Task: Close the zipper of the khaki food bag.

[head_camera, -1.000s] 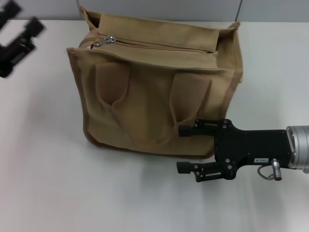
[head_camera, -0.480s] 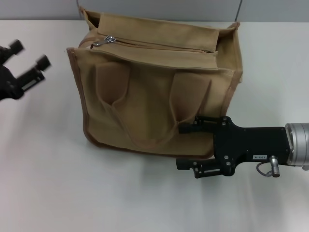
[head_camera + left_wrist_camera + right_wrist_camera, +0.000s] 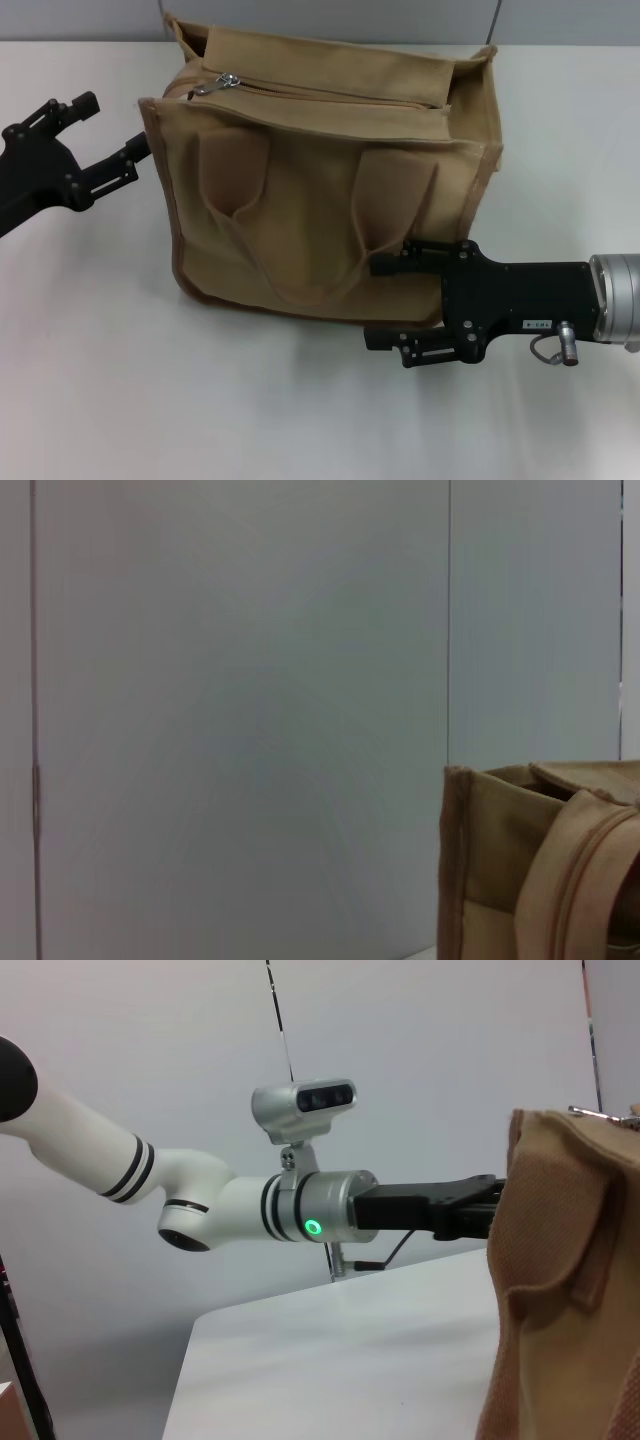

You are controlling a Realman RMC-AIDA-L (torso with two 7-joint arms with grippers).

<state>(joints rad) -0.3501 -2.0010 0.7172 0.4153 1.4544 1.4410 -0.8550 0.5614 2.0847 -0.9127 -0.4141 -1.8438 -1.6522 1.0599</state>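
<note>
Bracing the khaki food bag (image 3: 320,190) comes first: the right gripper (image 3: 385,303), spread wide, sits at its front lower corner. Beyond the wide-open left gripper (image 3: 118,132), the zipper (image 3: 320,95) pull needs a square pinch.

The khaki food bag (image 3: 320,190) is tan canvas with darker brown trim on its edges. The zipper (image 3: 320,93) is tan too, with a silver pull tab (image 3: 217,84). Both grippers are black. The table (image 3: 120,380) is white, and the wall (image 3: 240,710) is pale grey.
</note>
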